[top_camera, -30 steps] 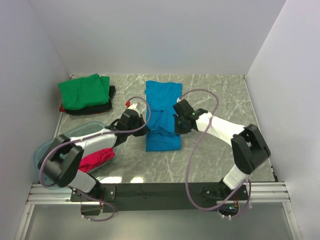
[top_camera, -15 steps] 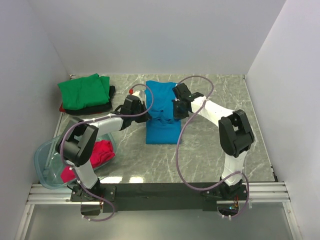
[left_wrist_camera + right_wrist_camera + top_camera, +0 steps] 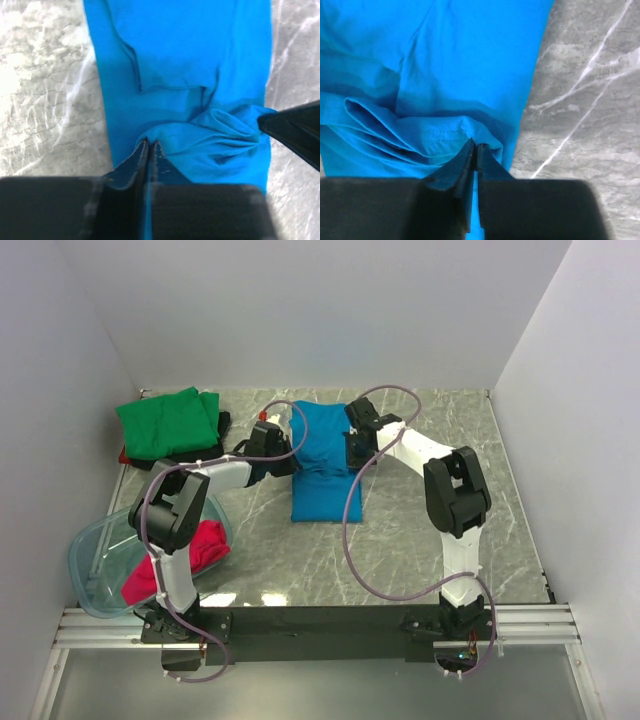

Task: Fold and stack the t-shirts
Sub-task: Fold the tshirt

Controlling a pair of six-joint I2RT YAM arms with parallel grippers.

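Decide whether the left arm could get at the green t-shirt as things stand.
Probably not yet: the left tool is shut on the edge of the blue t-shirt. Otherwise the way looks free: the green t-shirt lies uncovered at the far left, close beside that arm.

Overhead wide; wrists close, sharing blue t-shirt
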